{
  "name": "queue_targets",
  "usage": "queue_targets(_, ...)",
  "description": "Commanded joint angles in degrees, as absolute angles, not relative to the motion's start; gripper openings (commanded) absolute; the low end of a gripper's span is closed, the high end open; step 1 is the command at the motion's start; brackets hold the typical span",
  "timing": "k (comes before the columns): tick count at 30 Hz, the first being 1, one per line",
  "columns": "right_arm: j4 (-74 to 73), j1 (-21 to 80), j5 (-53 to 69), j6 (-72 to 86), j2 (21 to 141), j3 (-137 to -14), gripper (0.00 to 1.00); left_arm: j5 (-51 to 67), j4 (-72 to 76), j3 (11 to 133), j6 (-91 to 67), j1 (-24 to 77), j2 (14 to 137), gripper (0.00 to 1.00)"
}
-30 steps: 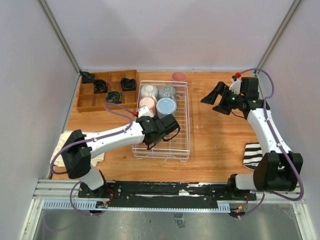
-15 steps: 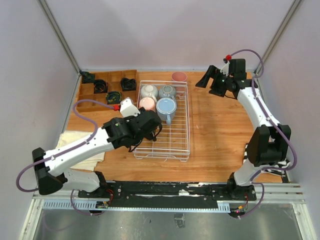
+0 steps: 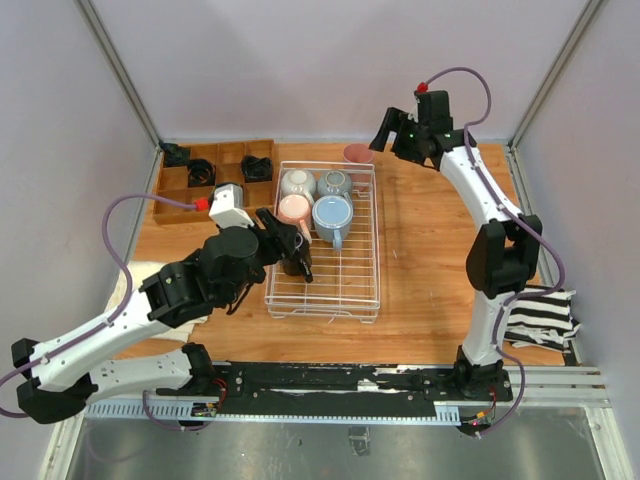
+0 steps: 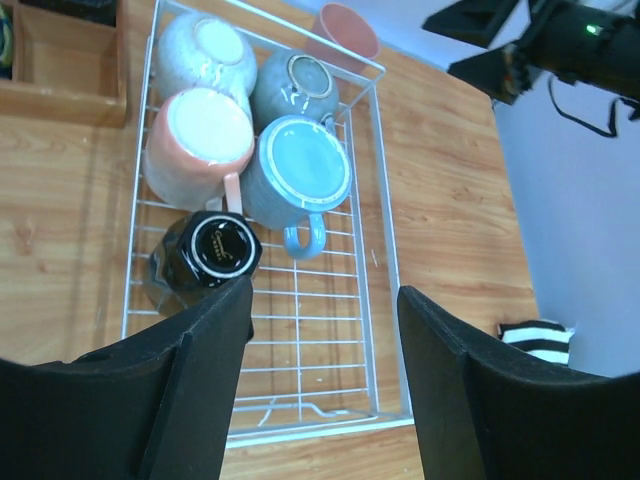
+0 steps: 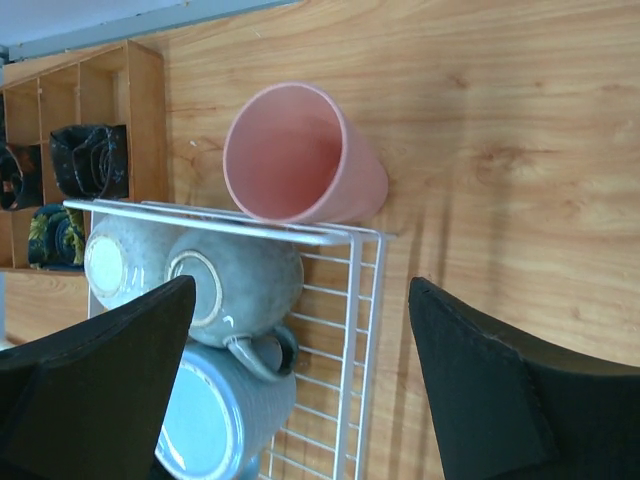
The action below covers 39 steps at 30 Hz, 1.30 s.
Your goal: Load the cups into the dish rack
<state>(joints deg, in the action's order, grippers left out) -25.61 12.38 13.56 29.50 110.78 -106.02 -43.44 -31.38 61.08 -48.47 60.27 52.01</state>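
Five of the cups sit bottom-up inside the dish rack, which lies at the middle of the table. In its 12 o'clock half four are packed close together: the white mug at 11 o'clock, the grey-green mug at 1 o'clock, the pale pink mug just toward 6 o'clock from the white one, and the light blue mug beside it, its handle pointing to 6 o'clock. The black mug stands against the rack's 9 o'clock side, just 6 o'clock of the pale pink mug. The pink tumbler is outside, upright on the wood just past the rack's 1 o'clock corner; whether it touches the wire I cannot tell.

The left gripper hangs over the rack with its fingers spread wide and nothing between them, the black mug well below them. The right gripper hovers over the tumbler, spread wider and also empty.

A wooden tray with black coiled objects lies at 10 o'clock of the rack, and a striped cloth at 4 o'clock
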Motion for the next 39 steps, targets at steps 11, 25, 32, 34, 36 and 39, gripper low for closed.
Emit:
queue_targets(11,-28.2,19.2,-5.3,30.7,124.0,-121.7,0.71,-45.3,-26.0,60.6,-33.0,60.9,48.1,0.70)
queue_targets(25,-31.6,19.1,-4.5,31.3,130.3,-127.1,0.55,-47.6,-27.1,62.5,-33.0,60.6,50.6,0.73)
queue_targets(32,-29.4,19.0,-3.4,31.8,130.8,-123.9,0.51,-46.2,-26.7,63.0,-33.5,59.8,51.6,0.73)
queue_targets(34,-28.8,19.0,-3.4,32.2,131.4,-124.0,0.47,-45.9,-26.8,63.0,-33.7,59.5,51.5,0.73)
queue_targets(36,-28.6,19.0,-3.4,32.5,132.4,-124.8,0.45,-45.6,-27.1,63.1,-33.9,59.2,51.5,0.73)
queue_targets(39,-28.8,19.0,-3.3,32.8,134.1,-126.2,0.38,-45.4,-27.5,63.2,-34.1,58.7,51.3,0.73)
